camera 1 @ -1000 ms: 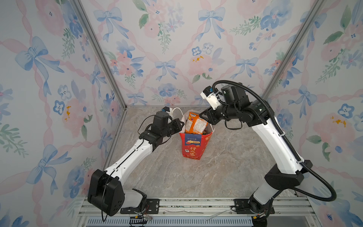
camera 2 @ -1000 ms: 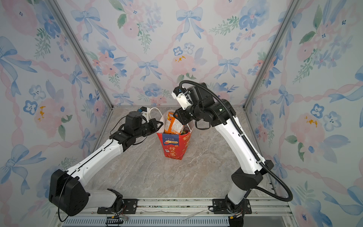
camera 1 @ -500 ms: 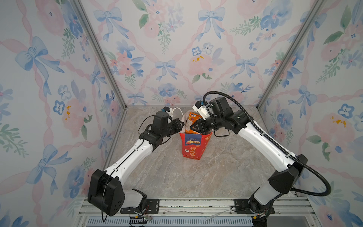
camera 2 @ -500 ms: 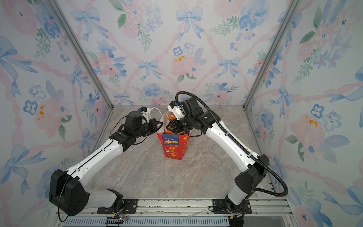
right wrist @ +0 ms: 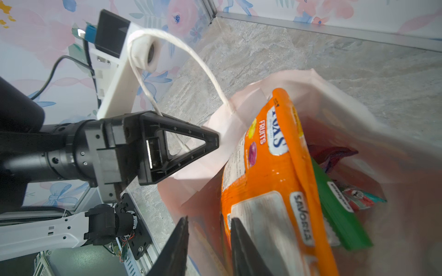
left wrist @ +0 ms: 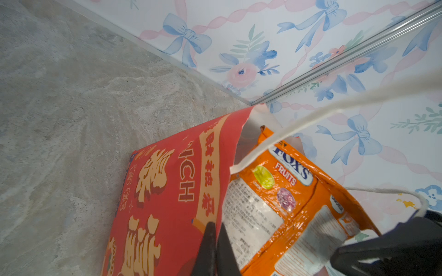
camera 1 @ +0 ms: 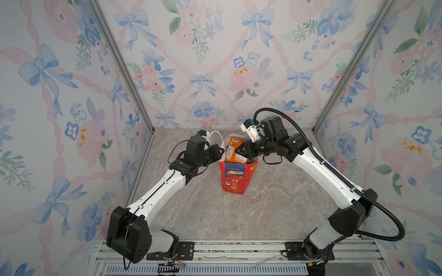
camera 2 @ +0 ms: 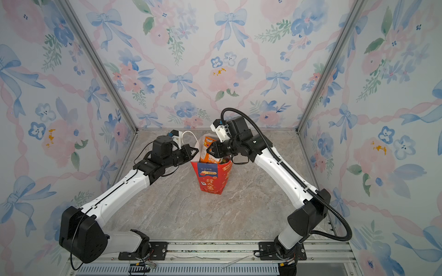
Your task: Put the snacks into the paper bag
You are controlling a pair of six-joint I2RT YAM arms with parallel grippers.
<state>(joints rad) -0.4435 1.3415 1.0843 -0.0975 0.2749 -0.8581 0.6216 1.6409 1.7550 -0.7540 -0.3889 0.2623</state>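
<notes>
Right wrist: your right hand (right wrist: 210, 218), part-open, is over the orange packet's left edge, grip unclear; left hand (right wrist: 216, 143) clamps the paper bag (right wrist: 323, 83) rim.

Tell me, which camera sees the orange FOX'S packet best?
The right wrist view: the orange packet fills it, standing in the paper bag. The left wrist view shows its label, but the bag hides one side. Both top views show it tiny, poking out.
</notes>
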